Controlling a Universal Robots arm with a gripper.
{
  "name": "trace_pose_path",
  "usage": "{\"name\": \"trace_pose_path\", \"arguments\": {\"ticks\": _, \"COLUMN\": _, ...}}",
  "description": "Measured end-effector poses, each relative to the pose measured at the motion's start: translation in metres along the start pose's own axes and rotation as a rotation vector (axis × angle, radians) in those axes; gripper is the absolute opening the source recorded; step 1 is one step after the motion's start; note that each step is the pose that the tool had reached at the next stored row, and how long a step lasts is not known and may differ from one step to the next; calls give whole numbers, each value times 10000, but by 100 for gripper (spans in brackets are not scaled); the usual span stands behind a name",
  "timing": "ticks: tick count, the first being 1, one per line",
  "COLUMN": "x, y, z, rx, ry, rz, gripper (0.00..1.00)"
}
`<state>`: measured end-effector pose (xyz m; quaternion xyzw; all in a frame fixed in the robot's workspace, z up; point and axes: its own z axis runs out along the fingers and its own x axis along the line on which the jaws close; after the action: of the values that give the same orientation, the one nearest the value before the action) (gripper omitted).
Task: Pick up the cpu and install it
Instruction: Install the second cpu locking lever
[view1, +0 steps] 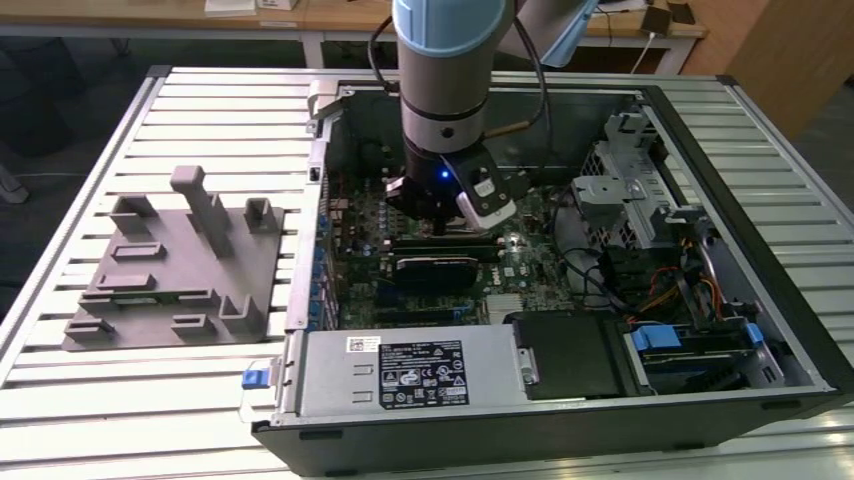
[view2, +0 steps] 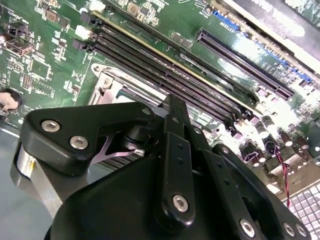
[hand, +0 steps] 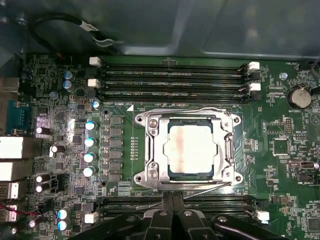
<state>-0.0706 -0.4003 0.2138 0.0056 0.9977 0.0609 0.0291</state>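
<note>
The cpu (hand: 192, 150), a small square chip with a silvery top, lies flat inside the metal socket frame (hand: 150, 150) on the green motherboard (hand: 280, 150). My gripper (hand: 172, 207) hovers just off one edge of the socket, its black fingers drawn together with nothing between them. The second wrist view looks past the gripper's black linkage (view2: 175, 165) to a corner of the socket frame (view2: 107, 75). In the exterior view the arm reaches straight down into the open computer case, and the gripper (view1: 434, 212) covers the socket.
Memory slots (hand: 170, 80) run along both sides of the socket. A black card (view1: 441, 265) and a silver power supply (view1: 400, 372) lie nearer the case front. A drive cage (view1: 641, 190) and cables fill the exterior view's right. A grey moulded tray (view1: 174, 260) rests on the slatted table.
</note>
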Motion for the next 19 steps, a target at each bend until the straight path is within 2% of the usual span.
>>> {"name": "trace_pose_path", "arguments": {"ticks": 7, "x": 87, "y": -23, "z": 16, "rx": -71, "ry": 0, "rz": 6, "gripper": 11}}
{"name": "trace_pose_path", "arguments": {"ticks": 12, "x": 94, "y": -32, "z": 21, "rx": -87, "ry": 1, "rz": 5, "gripper": 11}}
{"name": "trace_pose_path", "arguments": {"ticks": 16, "x": 101, "y": -83, "z": 38, "rx": -289, "ry": 2, "rz": 18, "gripper": 11}}
{"name": "trace_pose_path", "arguments": {"ticks": 19, "x": 114, "y": -105, "z": 50, "rx": -527, "ry": 5, "rz": 33, "gripper": 11}}
